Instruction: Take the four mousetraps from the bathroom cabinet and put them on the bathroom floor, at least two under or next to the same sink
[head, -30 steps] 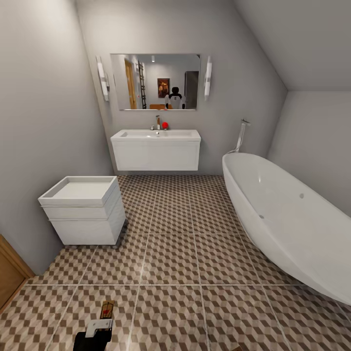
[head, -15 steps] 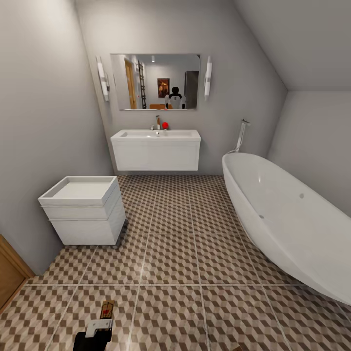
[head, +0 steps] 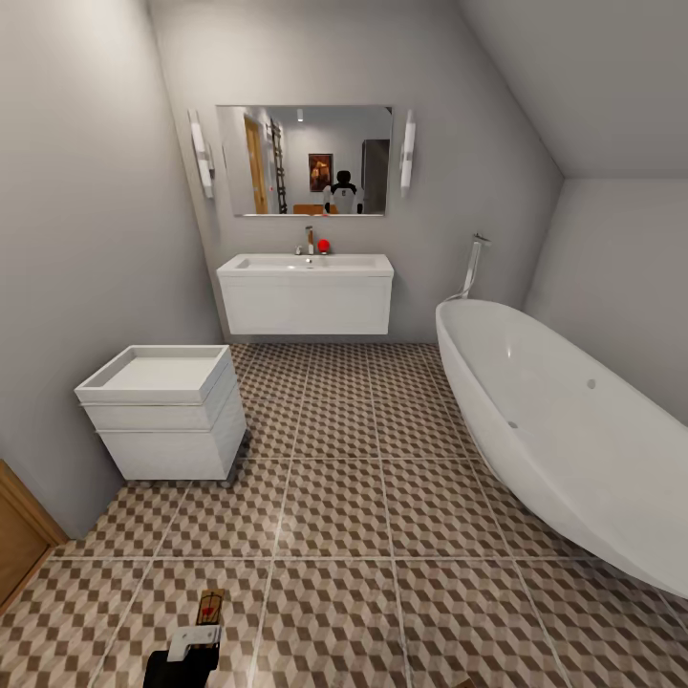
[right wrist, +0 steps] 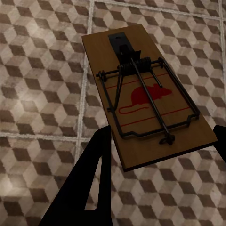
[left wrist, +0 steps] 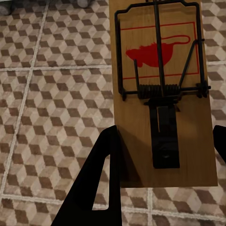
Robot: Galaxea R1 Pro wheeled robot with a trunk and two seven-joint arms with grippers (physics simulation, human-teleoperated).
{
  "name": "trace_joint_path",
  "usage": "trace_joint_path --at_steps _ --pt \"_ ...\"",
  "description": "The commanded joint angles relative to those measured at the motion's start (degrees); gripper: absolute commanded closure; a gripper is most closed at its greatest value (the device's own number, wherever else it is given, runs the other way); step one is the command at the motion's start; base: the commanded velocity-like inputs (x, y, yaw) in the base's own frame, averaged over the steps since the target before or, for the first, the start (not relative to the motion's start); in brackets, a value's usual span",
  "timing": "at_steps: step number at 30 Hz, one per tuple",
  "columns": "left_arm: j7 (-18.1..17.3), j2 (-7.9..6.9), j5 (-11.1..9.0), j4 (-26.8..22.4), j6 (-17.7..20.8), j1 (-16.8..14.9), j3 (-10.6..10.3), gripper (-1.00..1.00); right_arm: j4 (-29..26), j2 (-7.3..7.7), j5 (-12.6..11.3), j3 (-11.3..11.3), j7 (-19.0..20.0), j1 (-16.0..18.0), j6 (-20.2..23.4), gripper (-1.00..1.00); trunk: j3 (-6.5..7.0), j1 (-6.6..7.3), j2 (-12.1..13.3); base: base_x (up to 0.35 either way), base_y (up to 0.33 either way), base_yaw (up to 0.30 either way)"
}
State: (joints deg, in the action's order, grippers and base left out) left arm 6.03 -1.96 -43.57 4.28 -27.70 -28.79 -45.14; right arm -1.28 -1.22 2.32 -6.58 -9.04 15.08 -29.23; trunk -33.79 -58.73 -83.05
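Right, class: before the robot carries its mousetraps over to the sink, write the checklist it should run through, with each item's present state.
1. Left pincer grips a mousetrap: ok, board sits between its fingers.
2. Right pincer grips the other mousetrap: ok.
3. Sink in sight ahead: ok.
4. Bathroom floor path to the sink free: ok, tiles bare between drawer unit and bathtub.
5. Traps already beside the sink: not ok, none there.
6. Remaining two traps located: cannot tell.

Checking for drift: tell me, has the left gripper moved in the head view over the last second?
No. The left gripper with its mousetrap sits at the same spot relative to the white drawer unit.
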Motion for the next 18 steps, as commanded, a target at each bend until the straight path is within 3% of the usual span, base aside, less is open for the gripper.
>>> trace_joint_path --at_steps 1,18 --pt "0.5 0.03 0.3 0.1 -0.2 0.0 -0.3 1.0 0.1 -0.01 0.1 -0.4 -0.5 0.0 0.0 1.0 -0.05 0.0 0.0 0.0 0.0 0.0" --pt "0.5 0.03 0.3 0.1 -0.2 0.0 -0.3 1.0 0.1 -0.01 0.1 -0.4 -0.5 0.0 0.0 1.0 -0.05 0.0 0.0 0.0 0.0 0.0"
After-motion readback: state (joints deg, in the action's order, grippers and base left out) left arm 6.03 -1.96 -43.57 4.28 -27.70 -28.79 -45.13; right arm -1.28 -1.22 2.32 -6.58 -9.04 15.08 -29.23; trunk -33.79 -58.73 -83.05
